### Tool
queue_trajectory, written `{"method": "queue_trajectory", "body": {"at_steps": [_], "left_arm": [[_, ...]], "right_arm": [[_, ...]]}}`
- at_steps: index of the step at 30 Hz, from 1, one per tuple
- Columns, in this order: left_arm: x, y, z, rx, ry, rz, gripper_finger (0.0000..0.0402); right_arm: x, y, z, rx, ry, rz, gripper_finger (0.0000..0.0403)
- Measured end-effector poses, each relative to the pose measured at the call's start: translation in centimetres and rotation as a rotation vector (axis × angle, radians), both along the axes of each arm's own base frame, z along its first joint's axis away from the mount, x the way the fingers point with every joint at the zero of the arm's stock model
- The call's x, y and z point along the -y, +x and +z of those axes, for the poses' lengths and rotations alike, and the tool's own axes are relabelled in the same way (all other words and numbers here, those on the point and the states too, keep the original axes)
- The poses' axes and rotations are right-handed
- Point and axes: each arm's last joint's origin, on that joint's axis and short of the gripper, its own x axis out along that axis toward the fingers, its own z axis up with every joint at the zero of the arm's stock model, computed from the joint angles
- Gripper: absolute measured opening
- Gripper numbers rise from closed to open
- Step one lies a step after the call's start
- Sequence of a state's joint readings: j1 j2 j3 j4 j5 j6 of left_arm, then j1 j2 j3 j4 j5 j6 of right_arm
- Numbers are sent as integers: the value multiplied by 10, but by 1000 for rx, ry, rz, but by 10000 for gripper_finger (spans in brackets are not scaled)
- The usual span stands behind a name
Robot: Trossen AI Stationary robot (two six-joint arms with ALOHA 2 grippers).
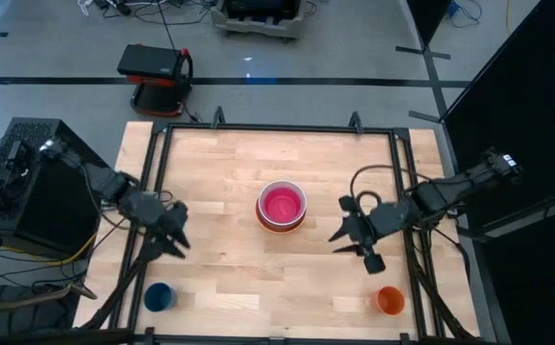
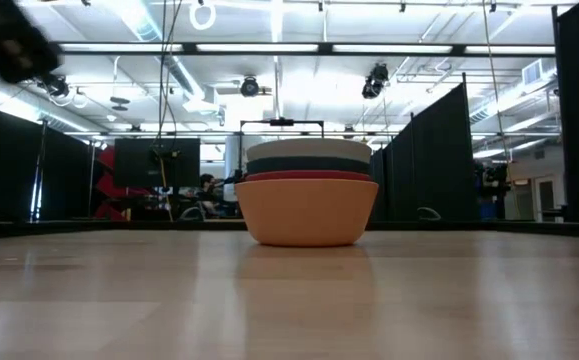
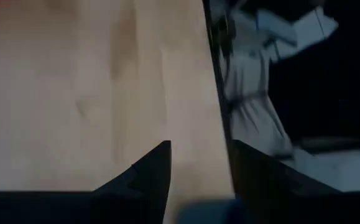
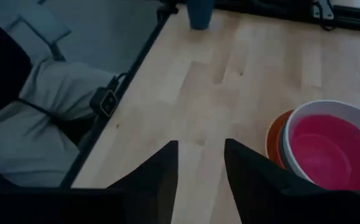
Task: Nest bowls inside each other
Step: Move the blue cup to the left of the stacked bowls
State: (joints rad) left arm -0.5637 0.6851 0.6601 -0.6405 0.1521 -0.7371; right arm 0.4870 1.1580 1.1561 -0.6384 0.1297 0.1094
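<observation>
The bowls stand nested in one stack (image 1: pixel 282 205) at the middle of the table, its base on the wood. From above I see the pink bowl (image 1: pixel 282 203) inside the white one. The low view shows the stack (image 2: pixel 309 195) from the side: yellow-orange lowest, then red-orange, dark teal and white rims. My left gripper (image 1: pixel 174 238) hangs open to the stack's left, near the table's left edge, nothing between its fingers (image 3: pixel 158 171). My right gripper (image 1: pixel 354 245) hangs open to the stack's right, also with nothing in it; its wrist view shows the stack (image 4: pixel 326 147) beside its fingers (image 4: pixel 161 171).
A small blue cup (image 1: pixel 158 296) stands at the near left corner, also visible as the blue cup (image 4: pixel 199 12) in the right wrist view. An orange cup (image 1: pixel 389 300) stands at the near right. A black frame (image 1: pixel 277 127) rims the table. A person in grey (image 4: pixel 49 106) is beside the table.
</observation>
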Motion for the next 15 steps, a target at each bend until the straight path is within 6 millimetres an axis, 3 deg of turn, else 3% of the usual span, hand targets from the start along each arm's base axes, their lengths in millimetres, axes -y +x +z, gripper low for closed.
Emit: {"method": "queue_trajectory", "body": {"at_steps": [8, 15], "left_arm": [[40, -10, -4, -278, -242, 8, 76], [55, -10, -18, -416, -192, 54, 69]], "right_arm": [[0, 3, -1, 39, -75, -90, 83], [0, 4, 1, 57, -72, -95, 82]]}}
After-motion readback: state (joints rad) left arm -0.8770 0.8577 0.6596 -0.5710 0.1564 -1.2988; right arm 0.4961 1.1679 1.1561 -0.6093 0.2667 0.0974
